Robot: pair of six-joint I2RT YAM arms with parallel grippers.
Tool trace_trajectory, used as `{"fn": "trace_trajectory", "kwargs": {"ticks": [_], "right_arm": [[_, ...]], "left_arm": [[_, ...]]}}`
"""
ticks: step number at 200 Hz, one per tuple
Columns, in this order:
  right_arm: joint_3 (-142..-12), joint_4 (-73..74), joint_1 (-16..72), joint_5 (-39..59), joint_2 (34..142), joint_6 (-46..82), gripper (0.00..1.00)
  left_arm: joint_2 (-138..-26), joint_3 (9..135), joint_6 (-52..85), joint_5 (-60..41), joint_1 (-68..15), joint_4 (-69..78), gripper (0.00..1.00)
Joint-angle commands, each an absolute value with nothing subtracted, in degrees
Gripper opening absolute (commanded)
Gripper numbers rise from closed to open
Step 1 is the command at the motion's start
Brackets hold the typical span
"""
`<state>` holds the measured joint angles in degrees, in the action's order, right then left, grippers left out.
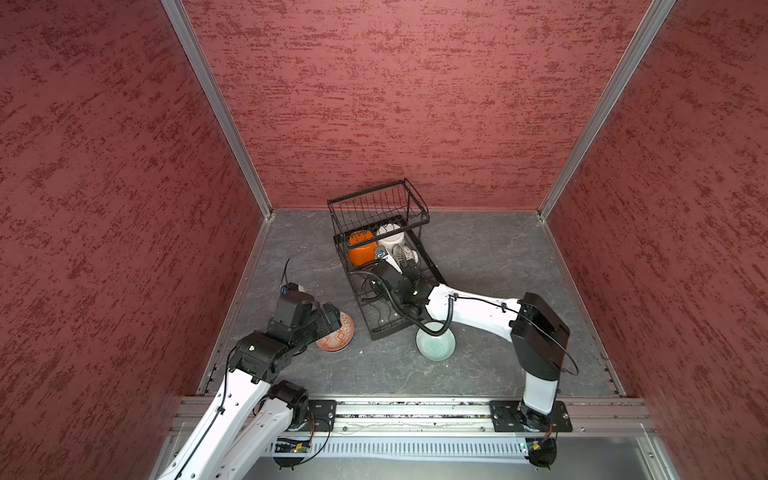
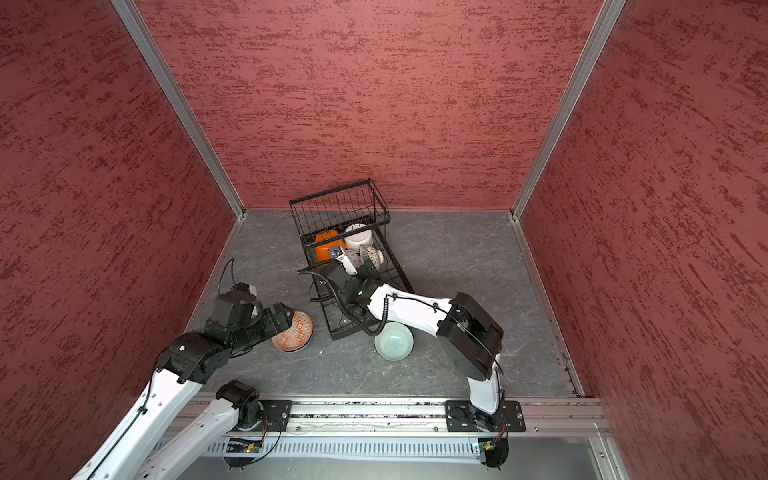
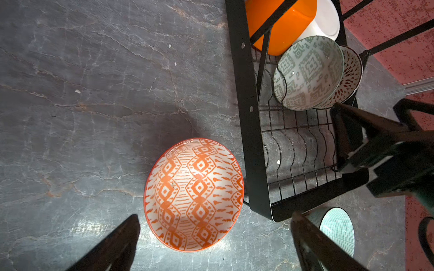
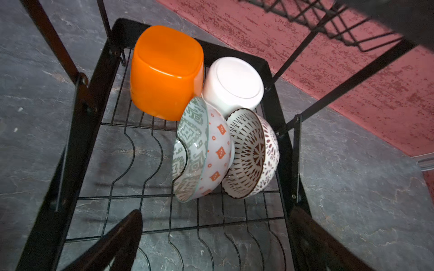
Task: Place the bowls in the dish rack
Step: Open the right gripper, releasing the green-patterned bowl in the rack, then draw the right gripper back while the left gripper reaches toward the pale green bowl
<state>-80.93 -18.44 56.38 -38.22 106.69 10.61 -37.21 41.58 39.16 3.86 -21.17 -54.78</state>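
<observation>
4 bowls sit at the far end of the dish rack [image 4: 91,105], on its lower tier. An orange bowl [image 4: 164,72] and a white bowl [image 4: 234,82] are tipped with their bases showing. In front of them a green-patterned bowl [image 4: 199,152] and a brown-patterned bowl [image 4: 253,152] stand on edge, leaning together. 2 bowls remain on the bench [image 1: 519,249]: a terracotta-patterned bowl [image 3: 195,194] just beside the rack's near corner, and a pale green bowl [image 1: 436,345] at the rack's near end, beneath the right arm.

Risk 1: the 2 on-edge bowls appear propped only by each other, the white bowl and the wires. A brush from the right arm on withdrawal would likely topple them.

Risk 2: the right arm's cable hangs across the pale green bowl's rim in both top views. A sweep of that arm may drag or tip it.

Risk 3: the terracotta-patterned bowl lies close to the rack's rail. A finger descending on that side could strike the rail or shove the rack, and a glazed rim may slip from a pinch.

Left fingers [image 3: 122,239]: spread fully wide and holding nothing, poised over the terracotta-patterned bowl. No contact is evident.

Right fingers [image 4: 122,234]: spread wide and empty, low over the rack's wavy dividers, just short of the green-patterned bowl. They touch nothing that shows.
</observation>
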Motion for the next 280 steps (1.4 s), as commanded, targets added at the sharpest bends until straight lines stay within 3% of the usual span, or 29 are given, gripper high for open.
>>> {"fn": "trace_trajectory", "kwargs": {"ticks": [1, 61, 110, 163, 280], "right_arm": [[-80.2, -22.1, 55.0, -36.7, 103.2, 14.9, 0.99], [-71.7, -26.5, 50.5, -30.8, 92.3, 24.4, 0.98], [-62.0, -27.4, 45.1, -27.8, 80.0, 30.5, 0.98], [-57.0, -30.7, 42.0, -28.8, 74.9, 35.7, 0.97], [-45.9, -32.2, 42.0, -34.4, 61.5, 42.5, 0.97]], "left_arm": [[-38.1, 42.7, 39.0, 2.4, -21.0, -53.1, 1.0], [-40.4, 43.1, 41.5, 1.8, -25.8, -51.0, 1.0], [-48.1, 44.2, 45.0, 6.3, -38.8, -46.1, 1.0], [-59.6, 48.8, 46.7, 10.7, -50.5, -41.6, 1.0], [-81.5, 59.8, 48.8, 6.2, -59.5, -40.2, 1.0]]}}
